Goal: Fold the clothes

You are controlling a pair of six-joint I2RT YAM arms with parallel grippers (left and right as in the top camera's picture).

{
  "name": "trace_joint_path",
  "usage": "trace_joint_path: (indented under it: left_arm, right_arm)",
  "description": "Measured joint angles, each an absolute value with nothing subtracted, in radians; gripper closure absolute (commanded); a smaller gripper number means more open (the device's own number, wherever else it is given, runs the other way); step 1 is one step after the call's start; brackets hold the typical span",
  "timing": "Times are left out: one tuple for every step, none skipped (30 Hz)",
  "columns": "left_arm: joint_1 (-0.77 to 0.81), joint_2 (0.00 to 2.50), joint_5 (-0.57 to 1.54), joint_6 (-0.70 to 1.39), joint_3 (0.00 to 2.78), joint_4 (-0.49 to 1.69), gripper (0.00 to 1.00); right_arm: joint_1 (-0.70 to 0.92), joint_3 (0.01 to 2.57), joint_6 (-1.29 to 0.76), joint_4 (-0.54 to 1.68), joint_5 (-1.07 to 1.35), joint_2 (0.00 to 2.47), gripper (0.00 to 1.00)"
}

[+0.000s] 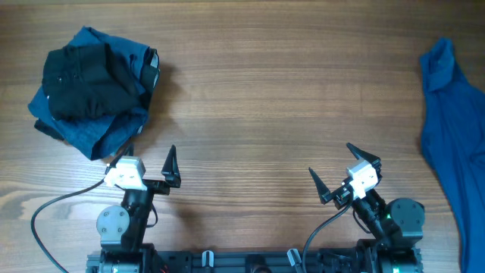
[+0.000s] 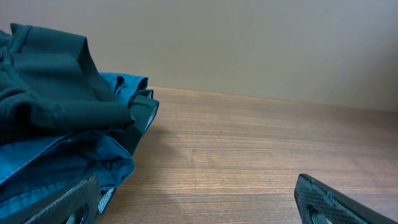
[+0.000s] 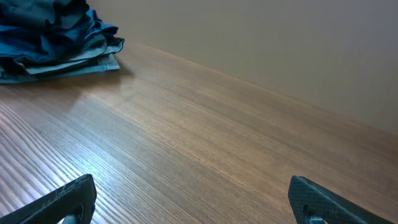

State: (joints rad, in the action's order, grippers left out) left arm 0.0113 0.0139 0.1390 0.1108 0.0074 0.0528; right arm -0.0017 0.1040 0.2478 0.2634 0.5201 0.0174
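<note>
A folded pile of clothes lies at the far left of the table: a very dark garment [image 1: 83, 80] on top of blue fabric [image 1: 98, 130]. No white prints show on it. The pile also shows in the left wrist view [image 2: 50, 93] and, far off, in the right wrist view [image 3: 56, 37]. A plain blue shirt [image 1: 455, 129] lies spread along the right edge. My left gripper [image 1: 148, 157] is open and empty just in front of the pile [image 2: 196, 208]. My right gripper [image 1: 331, 159] is open and empty over bare wood [image 3: 193, 202].
The wooden table [image 1: 288, 98] stretches between the pile and the blue shirt. A plain wall [image 2: 249, 43] stands behind its far edge. A black cable [image 1: 45, 212] loops by the left arm's base.
</note>
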Motion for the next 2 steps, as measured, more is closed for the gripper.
trace_joint_path:
  left_arm:
    - [0.011, 0.014, 0.139, 0.111, 0.007, 0.053, 0.0]
    - [0.011, 0.014, 0.139, 0.111, 0.007, 0.053, 0.0]
  right_arm:
    - [-0.002, 0.104, 0.248, 0.263, 0.52, 0.017, 0.0]
    - [-0.002, 0.104, 0.248, 0.263, 0.52, 0.017, 0.0]
